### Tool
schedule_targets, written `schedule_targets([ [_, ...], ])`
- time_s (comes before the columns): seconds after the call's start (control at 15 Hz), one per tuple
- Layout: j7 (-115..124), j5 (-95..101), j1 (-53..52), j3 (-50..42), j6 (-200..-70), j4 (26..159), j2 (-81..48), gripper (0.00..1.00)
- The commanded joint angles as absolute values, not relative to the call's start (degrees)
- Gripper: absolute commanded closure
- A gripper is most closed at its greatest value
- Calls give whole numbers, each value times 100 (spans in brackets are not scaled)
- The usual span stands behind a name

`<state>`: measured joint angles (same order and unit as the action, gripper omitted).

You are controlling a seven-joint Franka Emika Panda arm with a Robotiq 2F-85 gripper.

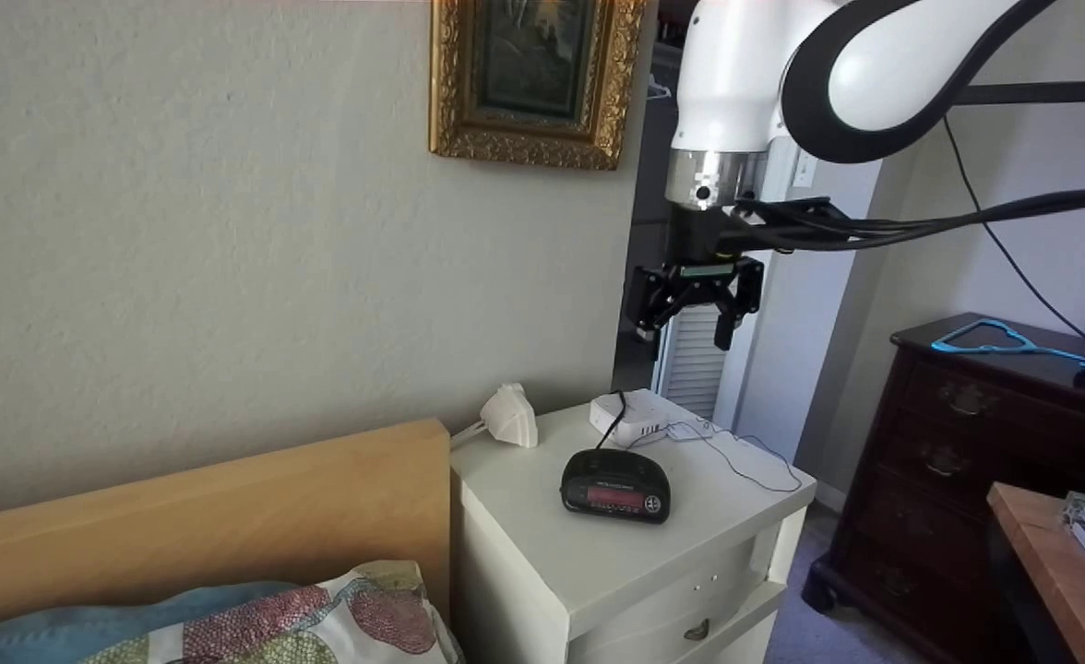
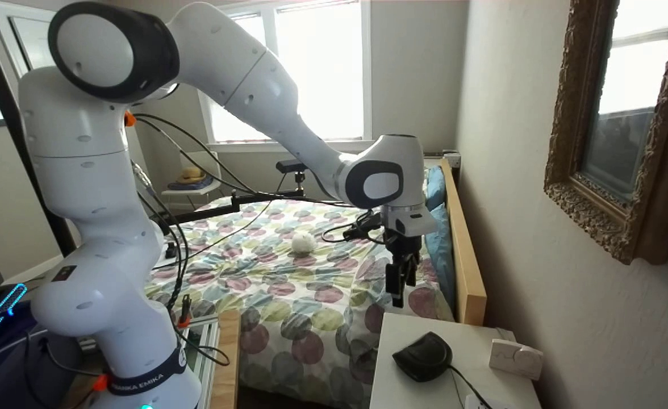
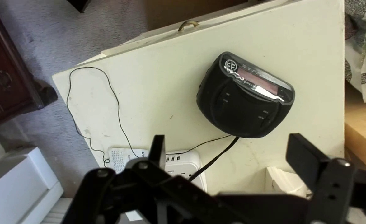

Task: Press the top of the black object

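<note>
The black object is a low alarm clock with a rounded top and a reddish front display. It stands on the white nightstand. An exterior view shows its back, and the wrist view shows its top and display. My gripper hangs pointing down, well above the nightstand and apart from the clock. It also shows in an exterior view. In the wrist view the two fingers are wide apart with nothing between them, and the clock lies beyond the fingertips.
A white power strip with thin cords stands behind the clock. A white shell-like object stands near the wall. A wooden headboard borders the nightstand. A gold picture frame hangs on the wall. A dark dresser stands to one side.
</note>
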<state>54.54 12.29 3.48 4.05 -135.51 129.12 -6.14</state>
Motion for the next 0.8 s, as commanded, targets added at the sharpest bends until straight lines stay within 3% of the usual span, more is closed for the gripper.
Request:
schedule_targets([
  [0.0, 5526, 1172, 84, 152, -13545, 12827, -710, 0],
  [0.6, 6636, 1481, -220, -138, -13719, 12523, -1379, 0],
  [0.67, 6810, 1473, -293, -177, -13710, 12461, -1517, 25],
  [0.73, 6937, 1447, -360, -211, -13697, 12400, -1644, 28],
])
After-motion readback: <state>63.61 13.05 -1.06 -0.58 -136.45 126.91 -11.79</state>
